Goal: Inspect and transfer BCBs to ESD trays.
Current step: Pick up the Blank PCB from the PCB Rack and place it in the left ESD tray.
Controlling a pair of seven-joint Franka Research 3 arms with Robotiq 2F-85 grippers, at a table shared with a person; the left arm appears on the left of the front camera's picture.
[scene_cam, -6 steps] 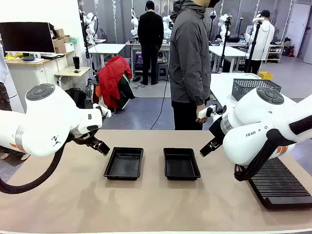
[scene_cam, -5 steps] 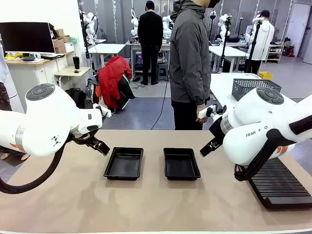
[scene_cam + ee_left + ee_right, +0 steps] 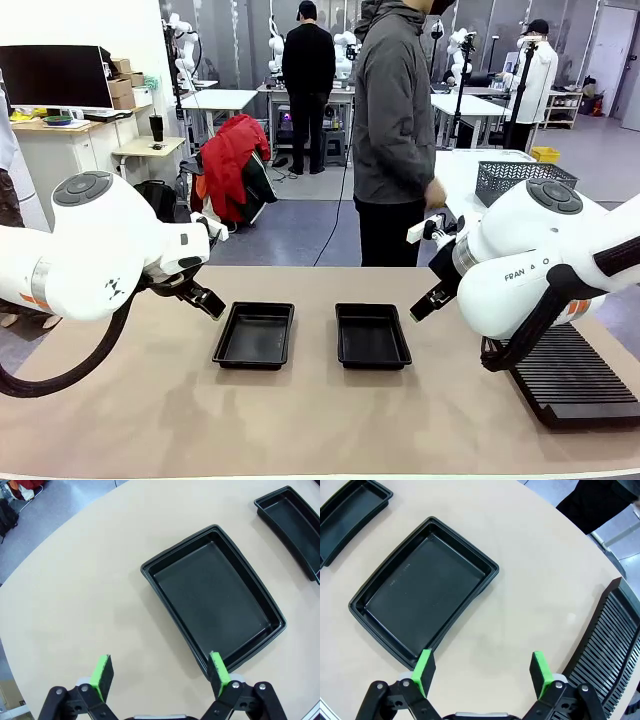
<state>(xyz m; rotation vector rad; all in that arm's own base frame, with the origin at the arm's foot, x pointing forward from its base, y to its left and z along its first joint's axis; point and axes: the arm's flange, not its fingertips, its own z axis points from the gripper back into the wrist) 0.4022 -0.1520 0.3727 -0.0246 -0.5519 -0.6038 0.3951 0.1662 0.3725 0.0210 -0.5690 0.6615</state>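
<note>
While both arms hang above the bench (image 3: 300, 420), the left jaws stand spread near a corner of the left ESD tray (image 3: 254, 335), and the right jaws stand spread near a corner of the right ESD tray (image 3: 372, 336), each pinching nothing. Both trays lie side by side, apart, at mid-bench. A black ribbed rack (image 3: 575, 380) sits by the bench's right edge; a person (image 3: 392, 130) stands beyond the far edge
</note>
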